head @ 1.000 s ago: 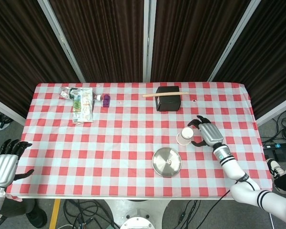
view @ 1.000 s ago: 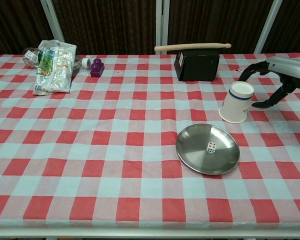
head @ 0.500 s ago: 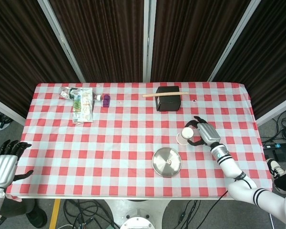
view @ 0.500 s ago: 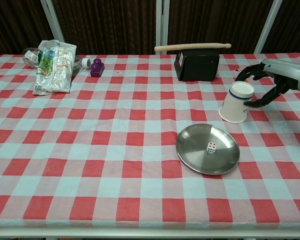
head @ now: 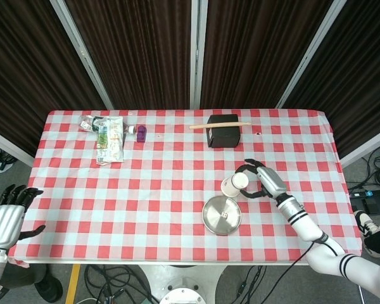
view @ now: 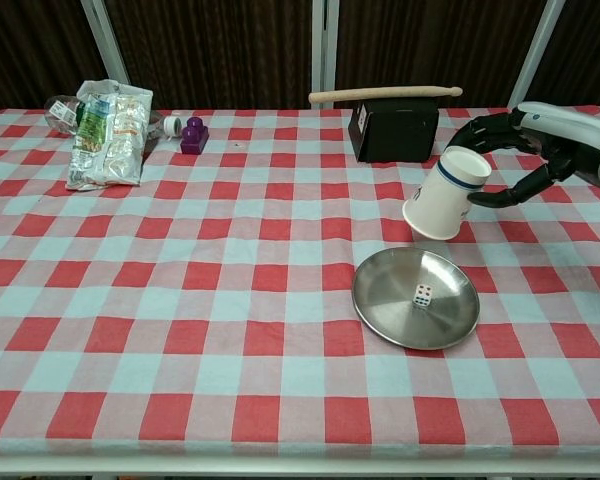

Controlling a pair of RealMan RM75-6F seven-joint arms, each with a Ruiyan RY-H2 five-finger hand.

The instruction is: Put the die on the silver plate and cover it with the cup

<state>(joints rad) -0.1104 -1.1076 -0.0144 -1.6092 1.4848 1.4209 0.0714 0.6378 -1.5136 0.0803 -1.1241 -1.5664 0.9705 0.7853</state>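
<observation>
Chest view shows the die (view: 422, 294) already lying on the silver plate (view: 385, 300), near the middle of the counter (view: 230, 330). The right robot hand (view: 525, 160) is clamped on the cup (view: 443, 195), fingers wrapped around its upper end; the cup is inverted, tilted with its mouth toward the lower left, and looks lifted clear of the cloth just beyond the plate's far edge. The left robot hand (head: 5, 215) hangs off the counter's near left corner, fingers apart and holding nothing. The first step appears done, and the covering step is in hand. The next move likely calls for carrying the cup nearer, levelling its mouth, centring it over the die, and lowering it without nudging the die or the plate.
</observation>
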